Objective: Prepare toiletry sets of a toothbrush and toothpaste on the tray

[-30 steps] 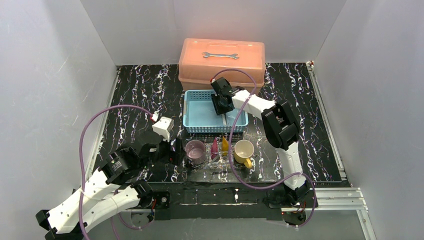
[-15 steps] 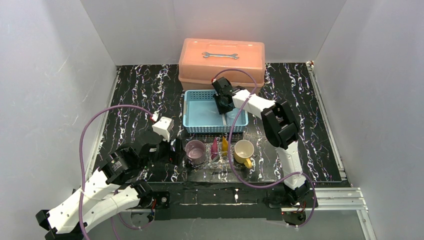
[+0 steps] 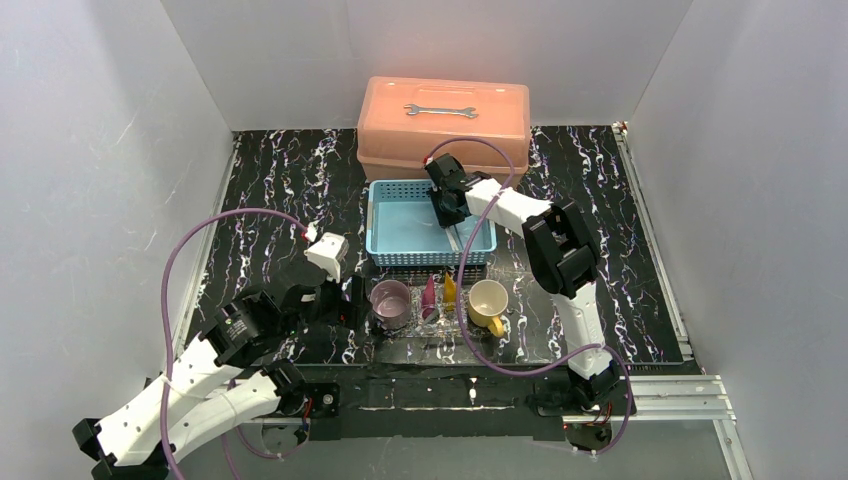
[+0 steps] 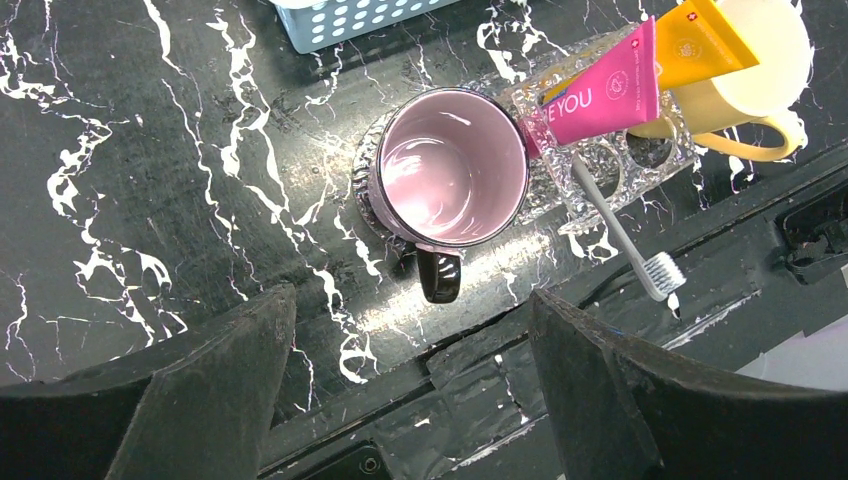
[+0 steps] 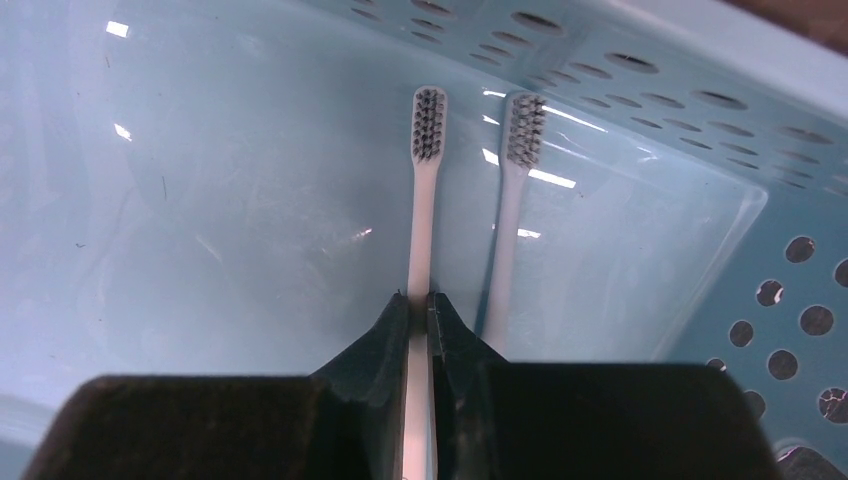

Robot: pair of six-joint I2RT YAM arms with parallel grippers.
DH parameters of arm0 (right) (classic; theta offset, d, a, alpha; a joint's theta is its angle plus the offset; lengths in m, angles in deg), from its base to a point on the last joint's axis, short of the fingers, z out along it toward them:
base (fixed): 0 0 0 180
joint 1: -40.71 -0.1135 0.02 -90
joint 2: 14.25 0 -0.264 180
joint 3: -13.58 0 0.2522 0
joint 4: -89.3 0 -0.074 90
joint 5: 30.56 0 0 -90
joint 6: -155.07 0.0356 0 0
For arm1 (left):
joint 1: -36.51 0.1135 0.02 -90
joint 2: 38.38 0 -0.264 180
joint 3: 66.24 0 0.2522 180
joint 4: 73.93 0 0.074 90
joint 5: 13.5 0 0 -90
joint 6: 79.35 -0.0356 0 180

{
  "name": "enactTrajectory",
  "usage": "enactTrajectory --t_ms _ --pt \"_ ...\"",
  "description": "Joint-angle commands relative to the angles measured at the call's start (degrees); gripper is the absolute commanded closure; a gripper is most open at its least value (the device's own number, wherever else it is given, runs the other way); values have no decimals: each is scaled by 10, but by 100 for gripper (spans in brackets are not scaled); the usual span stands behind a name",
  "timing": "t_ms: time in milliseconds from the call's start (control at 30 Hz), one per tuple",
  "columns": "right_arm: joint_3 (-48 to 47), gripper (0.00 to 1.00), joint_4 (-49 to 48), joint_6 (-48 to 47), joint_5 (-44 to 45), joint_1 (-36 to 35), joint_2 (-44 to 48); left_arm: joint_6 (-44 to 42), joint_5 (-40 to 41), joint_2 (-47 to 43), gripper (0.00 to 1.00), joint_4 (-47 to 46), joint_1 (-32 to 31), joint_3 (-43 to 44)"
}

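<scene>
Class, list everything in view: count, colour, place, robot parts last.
toolbox: 1, salmon-pink, rear centre
wrench: 1, silver, toolbox lid
basket: 1, light-blue, before toolbox
toothbrushes in basket: 2, white, one gripped; the other beside it
tray: 1, clear, near edge
purple mug: 1, tray's left end
yellow mug: 1, tray's right end
magenta tube: 1, between mugs
yellow tube: 1, between mugs
toothbrush on tray: 1, pale, under magenta tube
left tool: 1, black, open, beside purple mug
right tool: 1, black, shut on toothbrush in basket
</scene>
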Motion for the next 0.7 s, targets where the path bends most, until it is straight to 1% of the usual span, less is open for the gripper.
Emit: enactTrajectory --t_ms 0,467,667 --pt "-5 99 27 1 -22 -3 7 -9 10 1 15 14 6 -3" --pt "14 99 -26 27 -52 -10 107 -8 15 -10 15 15 7 -5" --pt "40 99 -75 31 -64 -13 159 -4 16 -20 15 13 7 -5"
